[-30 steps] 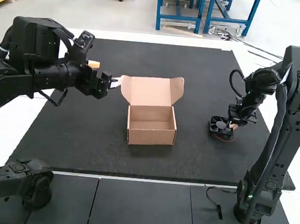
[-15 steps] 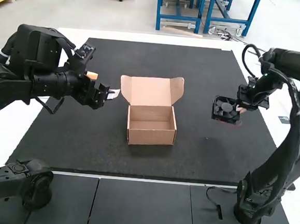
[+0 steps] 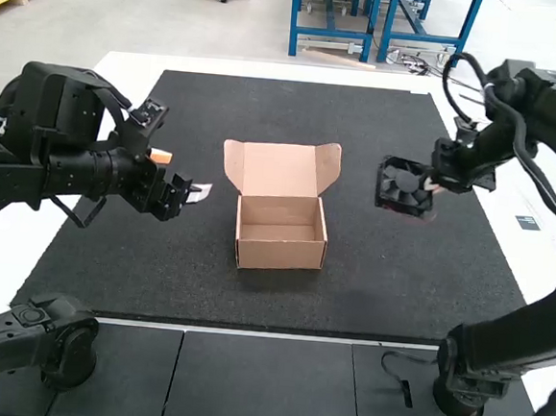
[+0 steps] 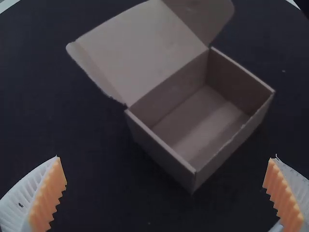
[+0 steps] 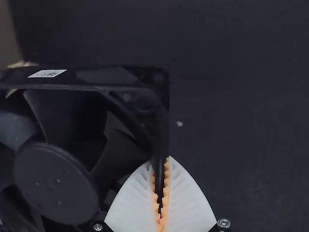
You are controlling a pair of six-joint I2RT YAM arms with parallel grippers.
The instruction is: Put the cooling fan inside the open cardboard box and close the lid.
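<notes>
The open cardboard box stands in the middle of the black mat, its lid upright at the back; the box is empty inside. The black cooling fan hangs in the air to the right of the box, tilted on edge. My right gripper is shut on the fan's frame, the white ribbed fingers pinching one side rail. My left gripper is open, hovering left of the box; its orange-padded fingertips frame the box from a distance.
The black mat covers the table, with white table surface to its right and left. Mat in front of and behind the box is bare.
The right gripper lifted the fan off the mat and carried it up and left toward the box. The left gripper dipped slightly, staying just left of the box.
</notes>
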